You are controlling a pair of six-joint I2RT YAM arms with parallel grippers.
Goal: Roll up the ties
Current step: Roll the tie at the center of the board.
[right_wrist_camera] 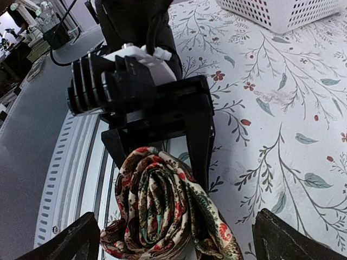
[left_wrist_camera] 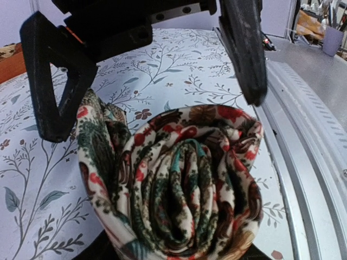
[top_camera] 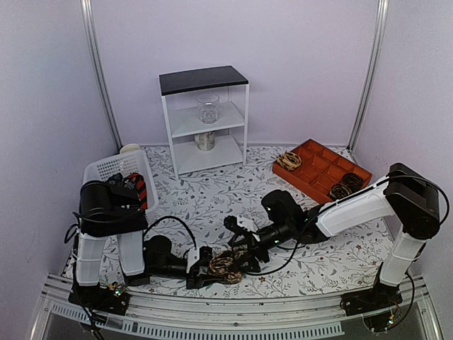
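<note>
A tie [top_camera: 225,265] with red, green and cream print is wound into a roll near the table's front edge. It stands on its edge between the fingers [right_wrist_camera: 200,141] of my left gripper [top_camera: 211,269], which hold it from the left. In the left wrist view the roll [left_wrist_camera: 179,189] fills the foreground and hides my left gripper [left_wrist_camera: 176,253] almost entirely. My right gripper [top_camera: 244,256] faces it from the right, jaws wide open. Its fingers [left_wrist_camera: 244,49] stand apart on either side of the roll without touching. In the right wrist view the roll [right_wrist_camera: 162,211] lies between that gripper's [right_wrist_camera: 187,241] spread tips.
An orange divided tray [top_camera: 322,170] at the right holds rolled ties [top_camera: 288,160]. A white basket [top_camera: 117,170] at the left holds more fabric. A white shelf [top_camera: 205,120] with a glass [top_camera: 208,108] stands at the back. The metal rail [top_camera: 233,315] runs close in front.
</note>
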